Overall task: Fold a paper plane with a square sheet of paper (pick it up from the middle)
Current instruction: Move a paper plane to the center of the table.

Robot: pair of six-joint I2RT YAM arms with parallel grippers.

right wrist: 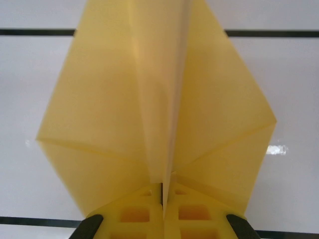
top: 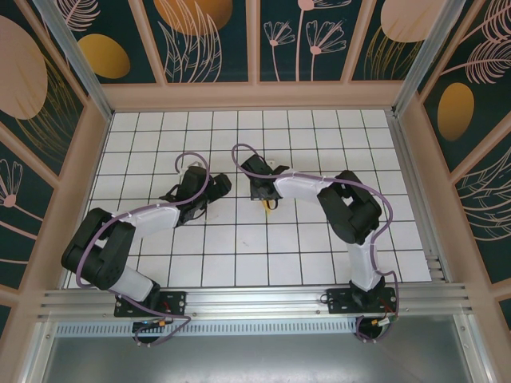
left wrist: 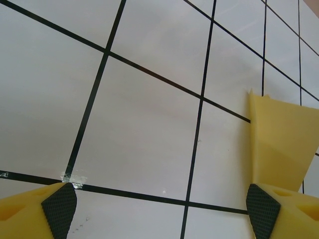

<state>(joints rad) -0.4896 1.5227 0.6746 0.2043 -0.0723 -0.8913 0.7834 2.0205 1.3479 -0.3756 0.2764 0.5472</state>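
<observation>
- While both arms lean in over the middle of the white gridded bench [top: 319, 255], the left arm [top: 120, 231] and the right arm [top: 351, 207] bend toward each other.
- Paper plane [right wrist: 159, 99]: yellow and creased, with flaps spread either side of a centre fold. It sits near mid-bench; I cannot tell whether it touches the tiles.
- Right pincer [right wrist: 162, 193]: jaws together, clamped on the plane's centre fold.
- Left pincer [left wrist: 159, 201]: jaws wide apart with bench tiles showing between them. The plane's edge stands just beside one black pad [left wrist: 261, 206].
</observation>
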